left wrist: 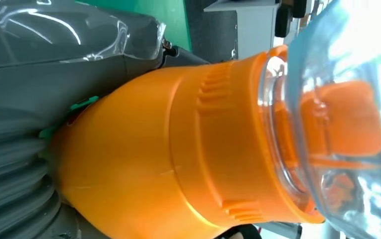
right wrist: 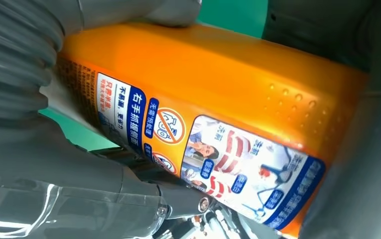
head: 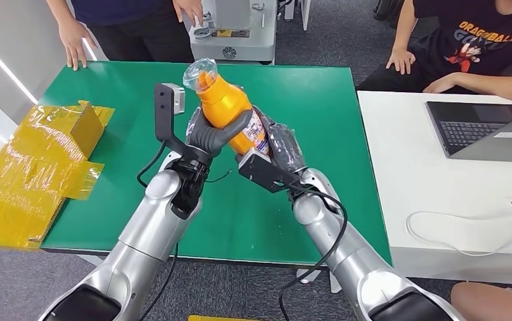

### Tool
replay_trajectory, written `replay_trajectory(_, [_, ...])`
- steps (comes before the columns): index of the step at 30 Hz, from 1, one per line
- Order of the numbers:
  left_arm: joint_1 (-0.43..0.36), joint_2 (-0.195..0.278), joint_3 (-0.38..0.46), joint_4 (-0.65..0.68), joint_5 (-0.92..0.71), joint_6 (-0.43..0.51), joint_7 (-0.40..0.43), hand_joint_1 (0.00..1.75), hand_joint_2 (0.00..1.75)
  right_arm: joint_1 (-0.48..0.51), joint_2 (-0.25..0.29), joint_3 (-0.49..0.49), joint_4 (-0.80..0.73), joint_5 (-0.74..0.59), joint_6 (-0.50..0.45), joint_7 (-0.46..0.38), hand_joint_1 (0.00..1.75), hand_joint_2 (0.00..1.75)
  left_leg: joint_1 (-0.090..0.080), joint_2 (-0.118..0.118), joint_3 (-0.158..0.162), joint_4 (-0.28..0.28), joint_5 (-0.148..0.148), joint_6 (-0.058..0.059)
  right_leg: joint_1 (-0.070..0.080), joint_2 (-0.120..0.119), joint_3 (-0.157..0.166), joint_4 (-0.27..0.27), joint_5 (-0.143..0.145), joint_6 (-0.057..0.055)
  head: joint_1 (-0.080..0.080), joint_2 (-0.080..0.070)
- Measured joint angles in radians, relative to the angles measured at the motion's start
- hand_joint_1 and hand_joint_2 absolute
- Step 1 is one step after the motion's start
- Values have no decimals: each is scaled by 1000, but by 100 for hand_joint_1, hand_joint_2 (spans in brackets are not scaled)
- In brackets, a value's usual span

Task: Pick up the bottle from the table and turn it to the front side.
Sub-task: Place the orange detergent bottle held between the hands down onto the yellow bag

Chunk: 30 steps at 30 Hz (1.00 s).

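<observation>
An orange bottle (head: pixel 229 110) with a clear cap is held above the green table (head: pixel 306 100), tilted with its cap toward the far left. My left hand (head: pixel 211 136) wraps its grey fingers around the bottle's middle. My right hand (head: pixel 276 150) grips the lower end from the right. In the left wrist view the orange neck and clear cap (left wrist: pixel 337 124) show close up beside the left hand (left wrist: pixel 14 184). In the right wrist view the bottle's label (right wrist: pixel 218 159) with printed pictures faces the camera, with the right hand (right wrist: pixel 24 74) around the orange body (right wrist: pixel 218 74).
A yellow taped cardboard box (head: pixel 32 167) lies at the table's left edge. Two people stand or sit at the far side, one hand (head: pixel 73 50) resting on the table edge. A white table (head: pixel 440 200) to the right carries a laptop (head: pixel 487 130) and cable.
</observation>
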Motion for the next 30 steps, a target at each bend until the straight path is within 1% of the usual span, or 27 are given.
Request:
replay_trajectory(9, [4, 7, 0, 0, -8, 0, 0, 175, 175, 7, -2, 1, 15, 8, -8, 16, 0, 175, 0, 0, 0, 0, 0, 0, 0, 0, 0, 0, 0, 0, 0, 0])
replay_trajectory(20, [5, 11, 0, 0, -9, 0, 0, 175, 175, 10, -2, 1, 22, 11, -22, 14, 0, 175, 0, 0, 0, 0, 0, 0, 0, 0, 0, 0, 0, 0, 0, 0])
replay_trajectory(22, [5, 11, 1, 0, -11, 0, -1, 175, 175, 11, -2, 1, 22, 12, -43, 14, 0, 175, 0, 0, 0, 0, 0, 0, 0, 0, 0, 0, 0, 0, 0, 0])
replay_trajectory(30, [3, 11, 9, -18, -25, 22, -9, 175, 175, 31, -8, -23, 1, -27, -201, 11, 0, 175, 0, 0, 0, 0, 0, 0, 0, 0, 0, 0, 0, 0, 0, 0])
